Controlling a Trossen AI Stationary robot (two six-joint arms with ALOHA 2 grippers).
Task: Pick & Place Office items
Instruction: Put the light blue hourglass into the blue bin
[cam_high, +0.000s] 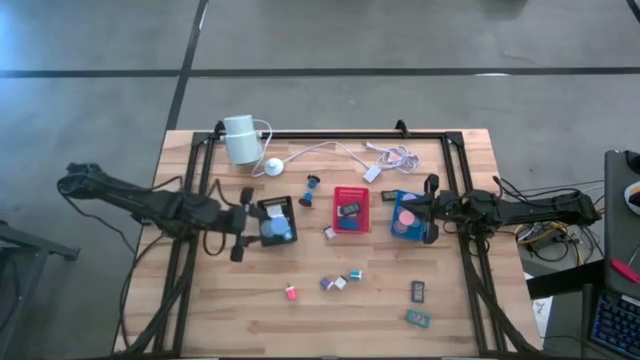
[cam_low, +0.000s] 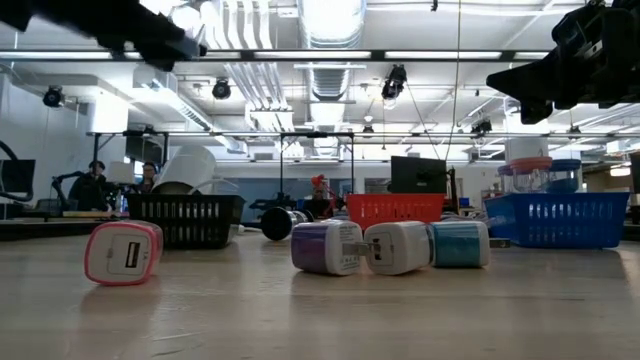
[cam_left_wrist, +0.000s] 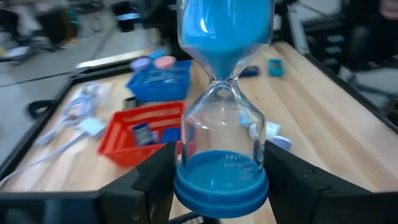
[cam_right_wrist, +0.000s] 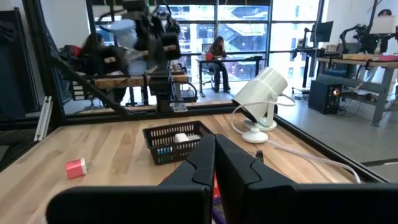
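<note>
Hourglass (cam_left_wrist: 222, 106) with blue sand and blue end caps sits clamped between the fingers of the left gripper (cam_high: 262, 229), held above the black basket (cam_high: 283, 208) on the left half of the wooden table (cam_high: 200, 300). From overhead the timer shows as a pale blue round cap (cam_high: 272, 230) at the gripper's tips. The right gripper (cam_high: 412, 212) hangs over the blue basket (cam_high: 398, 200) with its fingers pressed together and nothing between them; a pink-capped hourglass stands in that basket beside it. Between the two stands a red basket (cam_high: 352, 193) holding a small dark rectangular piece (cam_high: 349, 210). Loose on the front of the table (seen nicely from table height) are a pink charger block (cam_low: 123, 252), then a purple one (cam_low: 327, 247), a white one (cam_low: 397, 247) and a teal one (cam_low: 459, 243) huddled close together. Two more small dark and teal pieces (cam_high: 418, 290) lie towards the right front corner. At the back edge stands a white cylinder device (cam_high: 241, 138) with its white cable (cam_high: 345, 150) trailing across the boards.
</note>
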